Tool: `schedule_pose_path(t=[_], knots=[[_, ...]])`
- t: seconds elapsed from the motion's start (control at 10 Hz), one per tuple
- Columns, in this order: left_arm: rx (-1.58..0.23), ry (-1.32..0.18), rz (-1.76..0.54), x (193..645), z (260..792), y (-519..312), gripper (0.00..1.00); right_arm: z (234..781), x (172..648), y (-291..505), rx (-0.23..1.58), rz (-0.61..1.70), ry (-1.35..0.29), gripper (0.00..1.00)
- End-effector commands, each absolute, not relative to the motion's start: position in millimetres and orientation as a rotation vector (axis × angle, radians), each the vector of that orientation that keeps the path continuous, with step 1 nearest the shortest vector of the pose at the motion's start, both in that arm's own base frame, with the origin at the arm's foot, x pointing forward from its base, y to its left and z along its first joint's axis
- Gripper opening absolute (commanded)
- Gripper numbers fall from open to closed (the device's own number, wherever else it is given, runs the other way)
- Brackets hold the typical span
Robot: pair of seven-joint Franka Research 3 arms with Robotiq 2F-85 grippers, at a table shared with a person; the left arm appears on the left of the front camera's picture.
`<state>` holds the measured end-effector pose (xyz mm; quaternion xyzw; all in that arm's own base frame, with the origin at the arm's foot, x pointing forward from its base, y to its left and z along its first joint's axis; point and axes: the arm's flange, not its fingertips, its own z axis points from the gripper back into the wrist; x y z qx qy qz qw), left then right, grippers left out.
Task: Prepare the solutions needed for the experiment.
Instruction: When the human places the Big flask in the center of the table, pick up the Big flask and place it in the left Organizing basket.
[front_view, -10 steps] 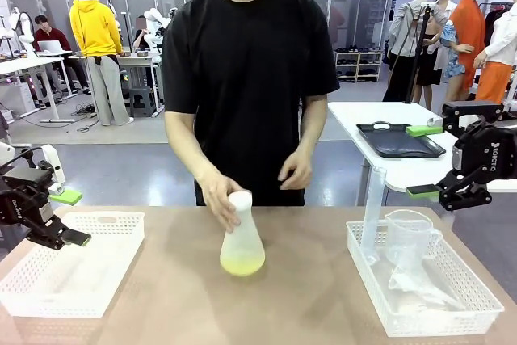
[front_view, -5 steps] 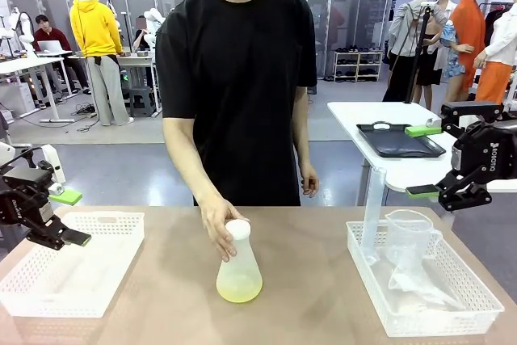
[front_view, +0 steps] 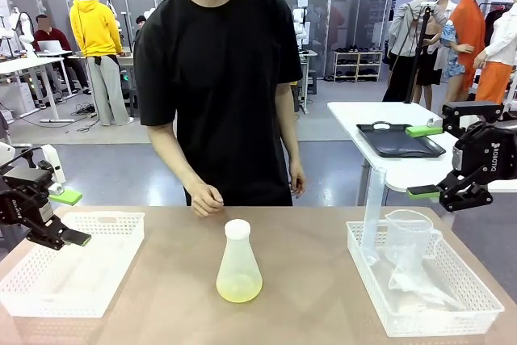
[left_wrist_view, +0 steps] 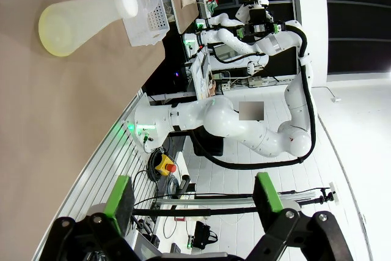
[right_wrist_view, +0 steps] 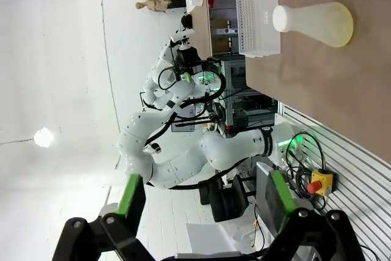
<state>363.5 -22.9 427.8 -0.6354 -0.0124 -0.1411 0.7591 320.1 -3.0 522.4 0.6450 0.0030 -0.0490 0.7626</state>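
The conical flask [front_view: 239, 258] of pale yellow solution [front_view: 239, 287] stood upright on the table [front_view: 153, 305]. It lay between the left gripper [front_view: 73, 217] and the right gripper [front_view: 422, 161], well apart from both; each gaped wide, empty.

This is a robotics lab in a big open hall. A left end effector [front_view: 71, 217] and a right end effector [front_view: 423, 161], black with green pads [front_view: 66, 196], flank a brown worktop [front_view: 323, 240] carrying a flask [front_view: 239, 256] of pale yellow liquid [front_view: 239, 287] and two white baskets [front_view: 113, 220], one holding a measuring jug [front_view: 408, 236]. Behind the person [front_view: 218, 78] in black are a grey floor [front_view: 121, 167] and desks [front_view: 24, 65] with a laptop [front_view: 50, 45].
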Motion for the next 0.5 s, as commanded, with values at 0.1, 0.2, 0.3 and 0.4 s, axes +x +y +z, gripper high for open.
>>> schedule_pose_path(t=[0.1, 0.2, 0.3, 0.4], knots=[[-1.405, -0.034, -0.313, 362.1, 429.5, -24.3, 1.0, 522.9, 321.1, -2.6, 1.412, -0.099, 0.004, 1.0], [-1.405, -0.034, -0.313, 362.1, 429.5, -24.3, 1.0, 522.9, 321.1, -2.6, 1.412, -0.099, 0.004, 1.0], [-1.405, -0.034, -0.313, 362.1, 429.5, -24.3, 1.0, 522.9, 321.1, -2.6, 1.412, -0.099, 0.004, 1.0], [-1.405, -0.034, -0.313, 362.1, 429.5, -24.3, 1.0, 522.9, 321.1, -2.6, 1.412, -0.099, 0.004, 1.0]])
